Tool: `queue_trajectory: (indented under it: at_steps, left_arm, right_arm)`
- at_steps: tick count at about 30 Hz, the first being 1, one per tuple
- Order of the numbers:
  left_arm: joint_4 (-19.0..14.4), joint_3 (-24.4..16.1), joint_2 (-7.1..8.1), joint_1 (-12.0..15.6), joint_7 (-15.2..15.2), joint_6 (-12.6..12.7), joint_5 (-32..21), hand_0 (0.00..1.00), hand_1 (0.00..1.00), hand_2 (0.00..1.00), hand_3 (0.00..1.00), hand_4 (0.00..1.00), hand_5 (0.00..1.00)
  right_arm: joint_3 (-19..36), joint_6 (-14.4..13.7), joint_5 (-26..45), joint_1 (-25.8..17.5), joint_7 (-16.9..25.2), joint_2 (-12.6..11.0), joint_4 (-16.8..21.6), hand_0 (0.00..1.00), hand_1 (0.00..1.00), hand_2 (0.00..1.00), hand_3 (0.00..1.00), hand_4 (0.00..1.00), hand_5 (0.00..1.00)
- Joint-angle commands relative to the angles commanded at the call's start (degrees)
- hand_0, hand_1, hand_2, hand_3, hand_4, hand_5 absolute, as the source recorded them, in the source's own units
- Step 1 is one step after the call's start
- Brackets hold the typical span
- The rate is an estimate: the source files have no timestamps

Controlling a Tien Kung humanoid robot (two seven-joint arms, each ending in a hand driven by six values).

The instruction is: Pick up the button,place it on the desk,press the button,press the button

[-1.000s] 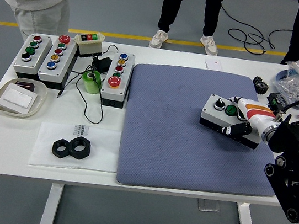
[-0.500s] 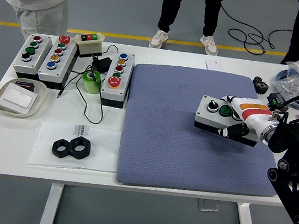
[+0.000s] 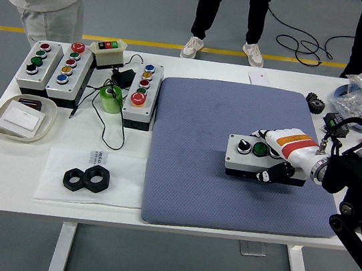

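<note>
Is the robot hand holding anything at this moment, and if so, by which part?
Yes. The right robot hand grips the small grey button box by its right end, fingers over the top and thumb at the near side, over the blue mat.

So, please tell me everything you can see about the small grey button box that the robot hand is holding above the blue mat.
The button box is a small rectangular case, light grey on top with a dark base, and looks like plastic. Its top carries a black knob at the left and a green button beside it. It is held above the blue mat, right of centre, roughly level. The right hand grips its right end, white fingers over the top and a dark thumb on the near side.
</note>
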Motion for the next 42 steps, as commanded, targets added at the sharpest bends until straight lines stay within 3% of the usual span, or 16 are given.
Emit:
queue_trajectory:
  at_steps: [7,21,42]
  left_arm:
    - [0.0,0.2,0.03,-0.2,0.0,0.0,-0.3,0.739,0.897,0.971,0.772,0.575,0.998]
    - [0.0,-0.3,0.24,-0.4,0.2,-0.1,0.2,0.741,0.897,0.971,0.772,0.576,0.998]
    - [0.0,-0.3,0.01,-0.4,0.1,-0.1,0.1,0.741,0.897,0.971,0.773,0.575,0.998]
  right_arm:
    - [-1.5,0.8,0.7,0.2,0.9,-0.6,1.0,0.344,0.368,0.375,0.502,0.526,0.002]
    - [-3.6,1.4,1.2,1.9,1.1,0.9,4.3,0.348,0.37,0.374,0.503,0.529,0.002]
    - [-4.0,0.9,0.9,-0.1,1.2,2.9,4.0,0.352,0.373,0.372,0.503,0.534,0.002]
